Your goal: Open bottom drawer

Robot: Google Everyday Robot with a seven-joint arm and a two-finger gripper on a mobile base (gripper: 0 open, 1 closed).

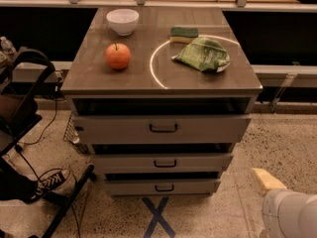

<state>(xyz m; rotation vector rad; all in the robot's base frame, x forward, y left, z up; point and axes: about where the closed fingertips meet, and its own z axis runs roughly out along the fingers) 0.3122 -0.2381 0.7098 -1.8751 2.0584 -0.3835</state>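
- The gripper (271, 181) sits low in the right corner of the view, above the speckled floor (277, 143), with a tan tip pointing up and left from a rounded white body.
- Whether the gripper is spread or pressed together cannot be told.
- The bottom drawer (198, 187) lies to the left of the gripper, at about the height of its tip and apart from it, with bare floor between them.
- The drawer's small dark handle (164, 187) sits in the middle of its flat front; a dark gap shows above the front.
- The middle drawer (198, 162) is up and left of the gripper, and the top drawer (208, 129) is higher again.
- The worktop (99, 78) is far up and left of the gripper.
- On it stand a white bowl (123, 21) at the back and an orange-red fruit (118, 56) nearer the front.
- A sponge (184, 33) touches a crumpled green bag (202, 54), both on the side nearer the gripper.
- A pale arc of light (154, 73) curves across the worktop beside the bag.
- A blue tape cross (158, 217) marks the floor left of the gripper, just below the bottom drawer.
- A black sneaker (49, 181) lies far left of the gripper.
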